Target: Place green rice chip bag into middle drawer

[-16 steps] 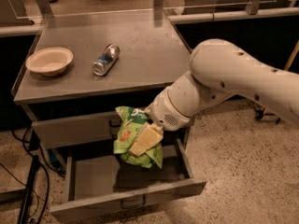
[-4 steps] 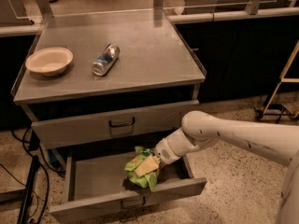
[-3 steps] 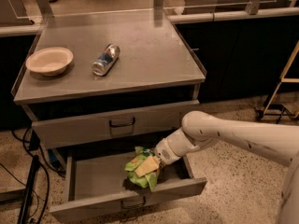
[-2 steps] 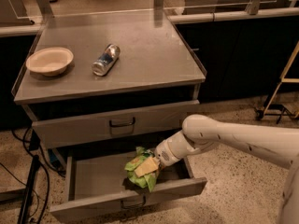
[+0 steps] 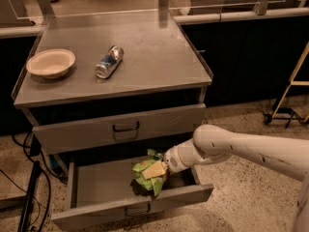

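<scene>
Camera view is looking down on a grey steel cabinet [image 5: 145,37]. At the far left, dark cables [image 5: 19,144] are trailing across the speckled floor beside it. On the cabinet top, a pale bowl [image 5: 50,63] is sitting near the left edge. Well apart to its right, a silver-blue can [image 5: 109,62] is lying on its side. Below the top, the upper handled drawer [image 5: 120,128] is sitting closed. Under it, the middle drawer [image 5: 96,190] is standing pulled out, its grey floor showing. The green rice chip bag [image 5: 150,173] is held crumpled inside this drawer, right of centre and near the front wall. The gripper [image 5: 165,170] is reaching down into the drawer and meeting the bag's right side. The gripper is still gripping the bag. The white arm [image 5: 241,149] is stretching away from there to the right edge. Behind the arm, a yellow frame [image 5: 289,93] is leaning by the dark counter.
</scene>
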Robot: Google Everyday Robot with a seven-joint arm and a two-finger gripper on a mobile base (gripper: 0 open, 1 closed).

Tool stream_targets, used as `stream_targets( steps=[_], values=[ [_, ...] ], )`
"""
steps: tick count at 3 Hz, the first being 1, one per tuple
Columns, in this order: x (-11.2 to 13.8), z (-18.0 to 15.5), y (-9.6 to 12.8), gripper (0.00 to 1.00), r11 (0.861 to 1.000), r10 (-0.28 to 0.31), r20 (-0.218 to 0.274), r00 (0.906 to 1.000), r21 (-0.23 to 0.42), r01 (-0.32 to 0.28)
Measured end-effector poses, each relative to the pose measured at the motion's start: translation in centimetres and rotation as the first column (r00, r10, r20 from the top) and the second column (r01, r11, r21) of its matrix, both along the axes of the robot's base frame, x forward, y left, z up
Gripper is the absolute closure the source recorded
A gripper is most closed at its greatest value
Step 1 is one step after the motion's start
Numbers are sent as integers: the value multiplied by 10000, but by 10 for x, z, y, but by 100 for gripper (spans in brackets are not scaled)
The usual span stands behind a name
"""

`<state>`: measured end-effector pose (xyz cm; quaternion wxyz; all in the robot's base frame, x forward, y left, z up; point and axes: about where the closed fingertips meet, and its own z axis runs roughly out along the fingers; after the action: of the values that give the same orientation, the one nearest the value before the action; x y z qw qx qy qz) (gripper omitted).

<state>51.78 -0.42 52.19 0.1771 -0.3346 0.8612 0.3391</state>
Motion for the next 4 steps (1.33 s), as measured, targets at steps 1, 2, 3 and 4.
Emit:
stream_targets(
  steps=[1, 2, 3, 4],
  values=[
    [1, 0, 0, 100, 10000, -34, 20, 10000, -1, 34],
    [3, -4, -1, 100, 9993, -359, -8, 9994, 56, 359],
    [14, -11, -5, 100, 9955, -928, -57, 9957, 178, 929],
    [26, -20, -7, 100, 9917, -1277, -196, 9916, 158, 1280]
  ],
)
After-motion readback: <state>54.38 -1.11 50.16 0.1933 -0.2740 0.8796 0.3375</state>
